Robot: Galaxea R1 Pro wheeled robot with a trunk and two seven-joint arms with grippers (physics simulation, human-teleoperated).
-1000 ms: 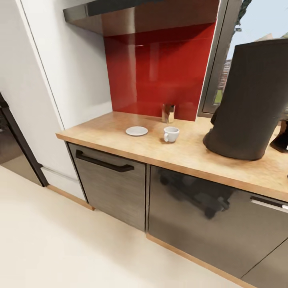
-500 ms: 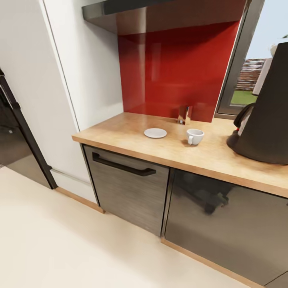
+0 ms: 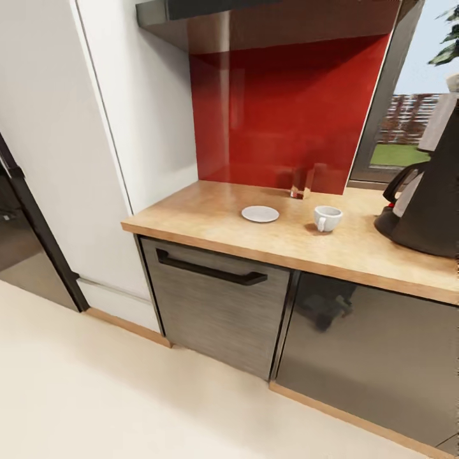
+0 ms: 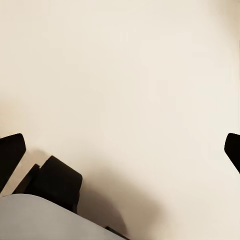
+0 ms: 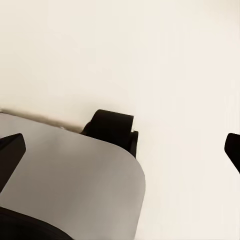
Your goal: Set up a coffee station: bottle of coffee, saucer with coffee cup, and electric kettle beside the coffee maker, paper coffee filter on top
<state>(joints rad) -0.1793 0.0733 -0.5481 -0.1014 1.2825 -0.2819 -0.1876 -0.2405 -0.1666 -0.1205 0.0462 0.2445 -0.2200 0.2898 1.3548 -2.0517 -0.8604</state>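
Observation:
The kitchen countertop runs across the head view over glossy dark cabinets. On it lies the white saucer, with the white coffee cup standing on the wood a little to its right, apart from it. The dark coffee maker stands at the right edge of that view, partly cut off, its carafe handle facing the cup. In the left wrist view my left gripper is open over pale floor. My right gripper is open too, with nothing between the fingers.
A red backsplash rises behind the counter, with a small shiny container at its foot. A tall white panel flanks the counter's left end. Below is a drawer with a black handle. My grey base shows under the right gripper.
The head camera has shifted, so the counter and its things slid rightward in the picture and look slightly closer. The saucer, cup and coffee maker themselves have not moved.

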